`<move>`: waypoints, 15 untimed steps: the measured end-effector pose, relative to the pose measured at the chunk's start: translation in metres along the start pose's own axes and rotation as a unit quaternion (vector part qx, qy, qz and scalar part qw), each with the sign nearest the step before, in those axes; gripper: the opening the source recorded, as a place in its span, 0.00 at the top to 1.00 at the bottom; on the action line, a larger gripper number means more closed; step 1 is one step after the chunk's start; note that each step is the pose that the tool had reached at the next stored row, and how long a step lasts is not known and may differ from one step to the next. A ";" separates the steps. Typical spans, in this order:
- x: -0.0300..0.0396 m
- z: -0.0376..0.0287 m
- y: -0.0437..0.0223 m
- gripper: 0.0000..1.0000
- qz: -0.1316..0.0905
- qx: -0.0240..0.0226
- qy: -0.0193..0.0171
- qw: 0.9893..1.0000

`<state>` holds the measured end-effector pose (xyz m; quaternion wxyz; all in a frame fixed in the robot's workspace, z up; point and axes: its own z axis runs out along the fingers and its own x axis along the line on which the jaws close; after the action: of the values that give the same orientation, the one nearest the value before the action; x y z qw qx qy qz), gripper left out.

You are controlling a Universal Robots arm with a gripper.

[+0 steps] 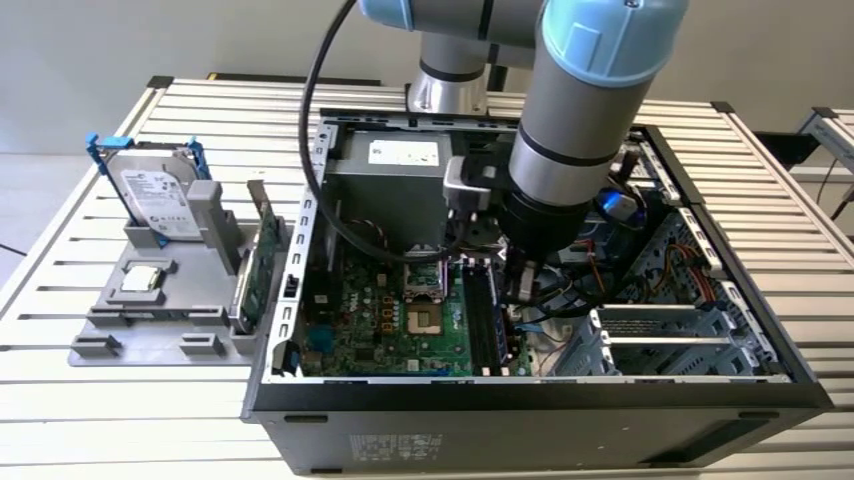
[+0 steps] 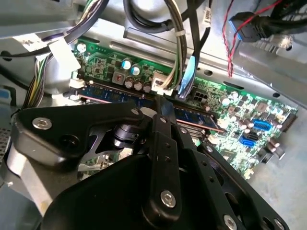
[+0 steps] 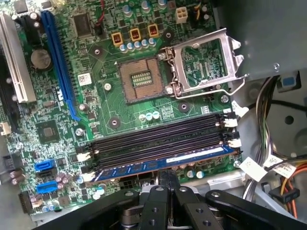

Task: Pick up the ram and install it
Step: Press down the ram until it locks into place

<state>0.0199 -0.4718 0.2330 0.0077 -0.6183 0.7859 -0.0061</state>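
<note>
The arm is down inside the open computer case (image 1: 534, 400), gripper (image 3: 167, 179) pinched narrow, fingertips right on the top edge of the ram (image 3: 163, 164). The ram lies in the outermost of four memory slots (image 3: 153, 139); the other three stand empty. It's tight here: a cable bundle (image 2: 180, 43) hangs just beside the fingers, and the case wall is close. The CPU socket (image 3: 141, 79) sits bare, its retention frame (image 3: 204, 62) flipped up. On the grey fixture (image 1: 160, 300), at nine o'clock from the case, sit one hard drive (image 1: 154, 195), one green expansion card (image 1: 267, 240) and one processor (image 1: 143, 281).
</note>
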 end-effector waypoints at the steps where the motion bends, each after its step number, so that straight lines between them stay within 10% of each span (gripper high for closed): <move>1: 0.0000 0.0001 0.0000 1.00 -0.005 0.000 0.000 1.000; 15: -0.0009 0.0006 0.0051 1.00 -0.039 -0.006 -0.001 0.999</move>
<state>0.0151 -0.4698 0.2323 0.0047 -0.6483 0.7614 -0.0013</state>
